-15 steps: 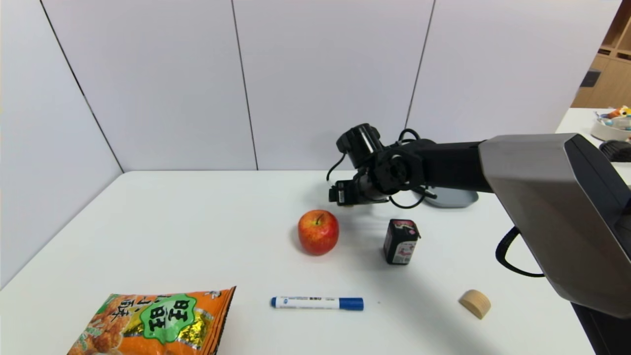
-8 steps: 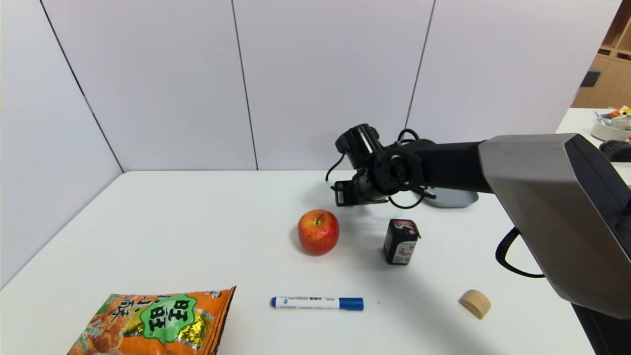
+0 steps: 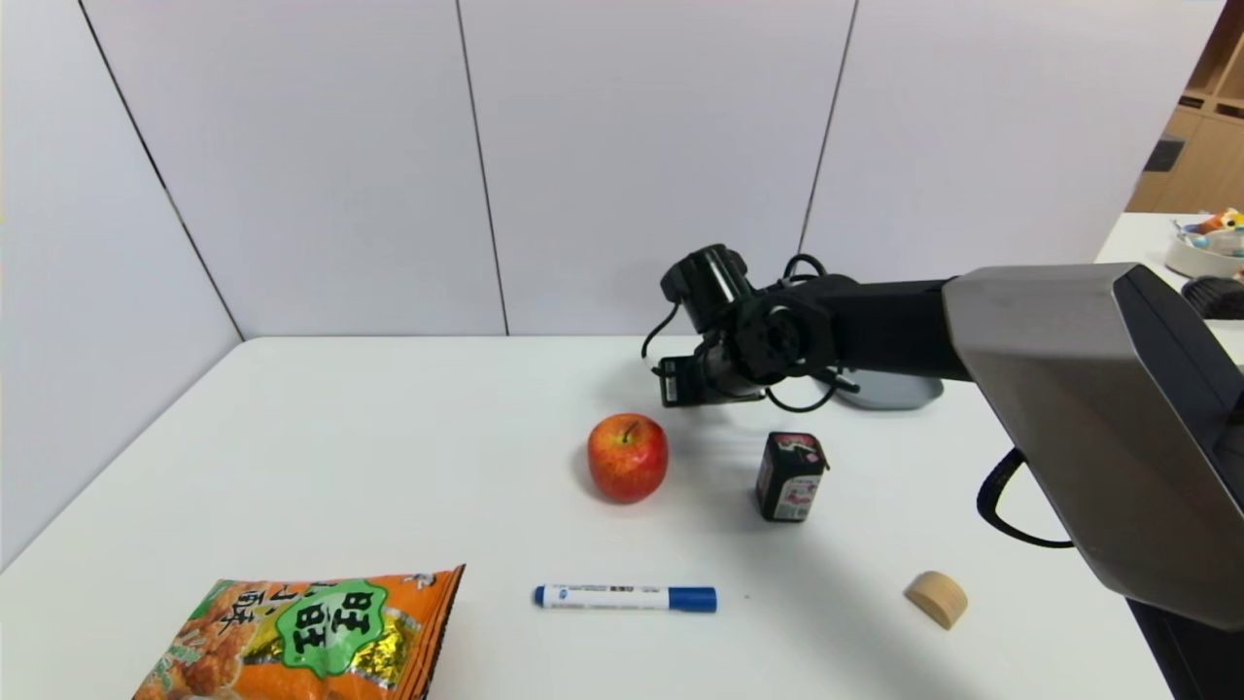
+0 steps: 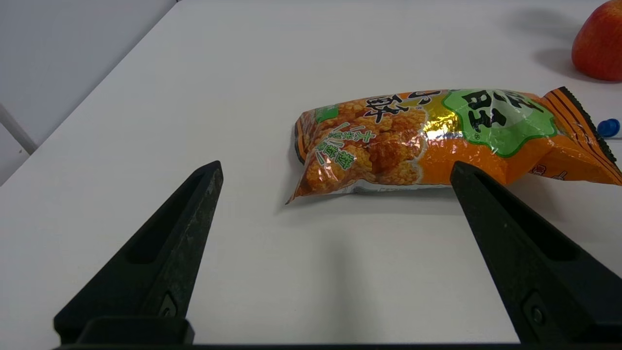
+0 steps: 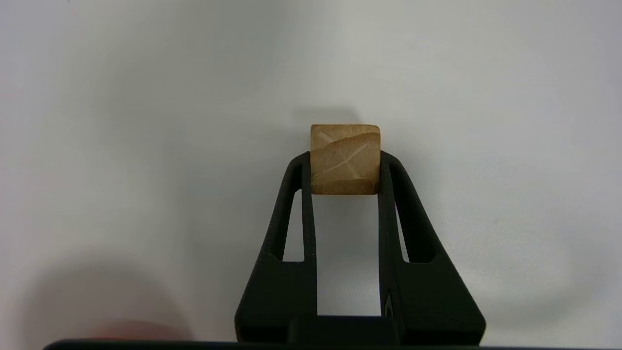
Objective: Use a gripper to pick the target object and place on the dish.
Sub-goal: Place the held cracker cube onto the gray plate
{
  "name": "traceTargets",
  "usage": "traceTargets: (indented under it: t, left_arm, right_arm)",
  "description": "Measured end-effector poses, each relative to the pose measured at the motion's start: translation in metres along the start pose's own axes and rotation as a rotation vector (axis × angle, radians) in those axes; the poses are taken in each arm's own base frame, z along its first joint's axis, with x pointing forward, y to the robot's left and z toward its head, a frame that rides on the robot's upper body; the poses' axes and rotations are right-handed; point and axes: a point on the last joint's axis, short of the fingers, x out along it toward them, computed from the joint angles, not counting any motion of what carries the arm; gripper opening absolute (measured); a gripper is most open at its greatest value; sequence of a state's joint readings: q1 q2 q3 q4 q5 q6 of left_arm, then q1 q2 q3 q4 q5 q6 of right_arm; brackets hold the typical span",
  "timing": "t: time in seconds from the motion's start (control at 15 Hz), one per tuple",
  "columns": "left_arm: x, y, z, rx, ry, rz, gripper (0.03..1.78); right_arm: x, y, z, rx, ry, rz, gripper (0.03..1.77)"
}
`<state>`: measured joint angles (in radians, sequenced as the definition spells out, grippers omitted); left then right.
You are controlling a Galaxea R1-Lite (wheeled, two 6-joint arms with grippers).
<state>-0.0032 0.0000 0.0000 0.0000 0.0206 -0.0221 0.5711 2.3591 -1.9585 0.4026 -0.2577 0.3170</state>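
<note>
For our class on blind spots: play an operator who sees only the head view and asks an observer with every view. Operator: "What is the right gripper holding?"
Observer: The right gripper is shut on a small wooden cube, one finger against each side.
Operator: And the left gripper?
Observer: The left gripper stands open over the table, near the snack bag, with nothing between its fingers.
</note>
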Motion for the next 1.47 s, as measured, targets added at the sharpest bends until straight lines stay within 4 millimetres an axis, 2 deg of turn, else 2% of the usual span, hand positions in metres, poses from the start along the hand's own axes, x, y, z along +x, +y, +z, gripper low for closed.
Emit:
traceTargets:
  t: [0.33, 0.53, 0.73, 0.93, 1.07, 1.27, 1.47]
  left_arm:
    - [0.0, 0.0, 0.0, 0.0, 0.0, 0.0, 1.69]
    - [0.0, 0.0, 0.0, 0.0, 0.0, 0.0, 1.69]
    - [0.0, 0.0, 0.0, 0.0, 0.0, 0.0, 1.69]
    - [0.0, 0.0, 0.0, 0.0, 0.0, 0.0, 1.69]
    - [0.0, 0.0, 0.0, 0.0, 0.0, 0.0, 1.69]
    - [0.0, 0.0, 0.0, -0.001, 0.0, 0.0, 1.69]
    - [0.0, 0.0, 0.0, 0.0, 0.0, 0.0, 1.69]
  right_arm:
    - [-0.006, 0.002, 0.002, -0.009, -0.01, 0.003, 0.36]
    - [-0.024, -0.004, 0.014, -0.017, -0.051, 0.008, 0.36]
    - [-0.049, -0.023, 0.032, -0.014, -0.112, 0.001, 0.36]
    - [-0.067, -0.057, 0.05, 0.012, -0.164, -0.047, 0.36]
    - [-0.072, -0.089, 0.06, 0.059, -0.186, -0.101, 0.36]
    - [-0.071, -0.141, 0.066, 0.126, -0.187, -0.195, 0.36]
    - [-0.063, -0.179, 0.059, 0.17, -0.11, -0.273, 0.36]
